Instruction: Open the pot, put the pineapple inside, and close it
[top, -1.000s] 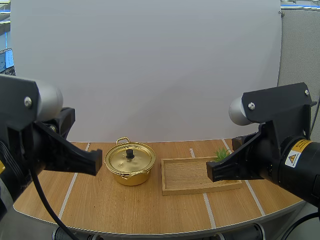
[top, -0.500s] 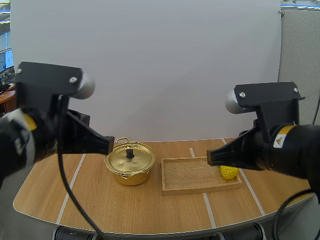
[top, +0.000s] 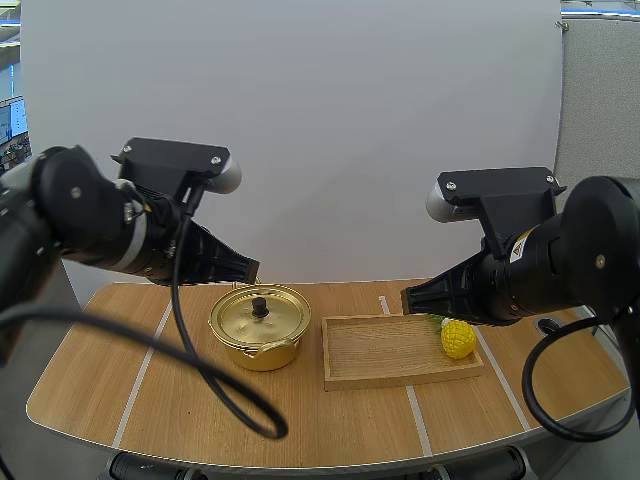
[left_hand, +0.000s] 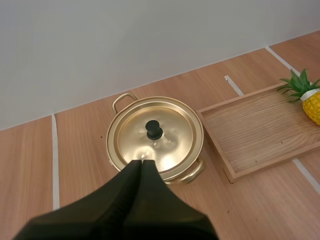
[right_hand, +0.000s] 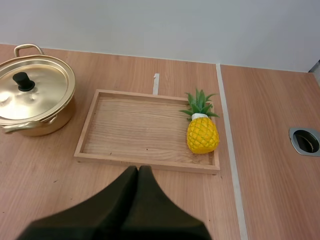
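A wooden table (top: 300, 420) is seen bearing a wooden tray (top: 375, 355) and, just beside it toward the left arm, a gold pot (top: 258, 345). The pot is covered by its lid (top: 240, 318). The left gripper (left_hand: 141, 161) is held above the pot's near rim, its 2 fingers pressed together into 1 wedge. The right gripper (right_hand: 138, 169) is held before the tray's near edge, likewise pressed together on nothing. The pineapple (top: 458, 338) is found at the tray's right end. The lid is topped by a black knob (top: 260, 307).
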